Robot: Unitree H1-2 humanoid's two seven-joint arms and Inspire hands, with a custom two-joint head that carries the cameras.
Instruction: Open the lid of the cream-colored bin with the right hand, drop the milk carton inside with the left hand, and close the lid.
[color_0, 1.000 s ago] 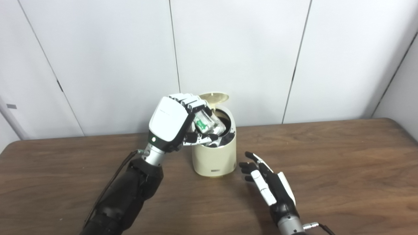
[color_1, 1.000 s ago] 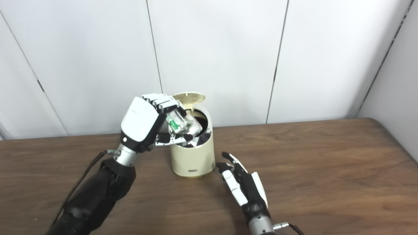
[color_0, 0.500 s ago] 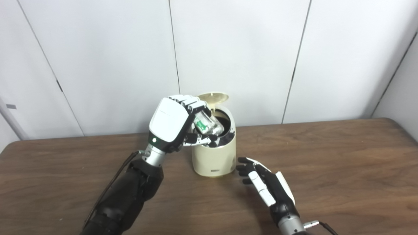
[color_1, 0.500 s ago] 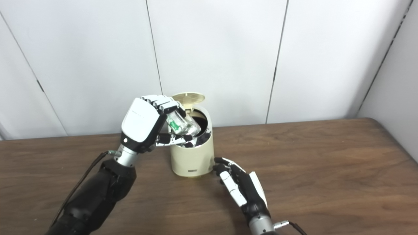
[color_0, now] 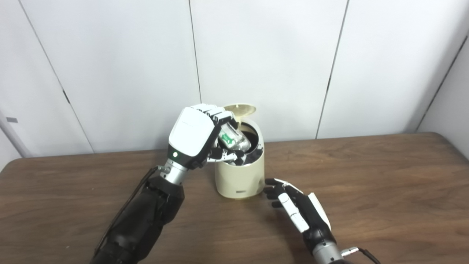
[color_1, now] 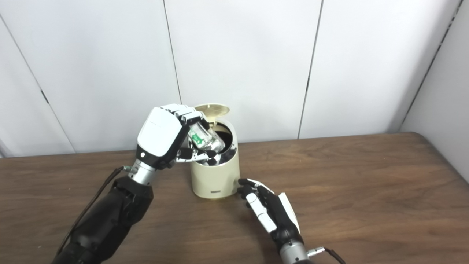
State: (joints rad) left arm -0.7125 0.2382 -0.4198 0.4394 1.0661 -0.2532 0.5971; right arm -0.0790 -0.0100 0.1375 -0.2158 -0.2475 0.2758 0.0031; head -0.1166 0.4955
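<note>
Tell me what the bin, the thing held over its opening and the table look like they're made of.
The cream-colored bin: probably smooth plastic, going by its even matte colour and rounded moulded edges. The milk carton in the left hand looks more like clear glossy plastic or film with a green print; highlights show on it. The table: wood or wood-look laminate, brown with visible grain.

A bare lab-like test room: plain white wall panels (color_0: pixel 263 66) behind a wooden table (color_0: pixel 366 183)

My two head cameras sit side by side, looking down and forward across the table (color_0: pixel 384 176) toward the wall; both share my arms and the bin (color_1: pixel 216 176), offset slightly sideways.
</note>
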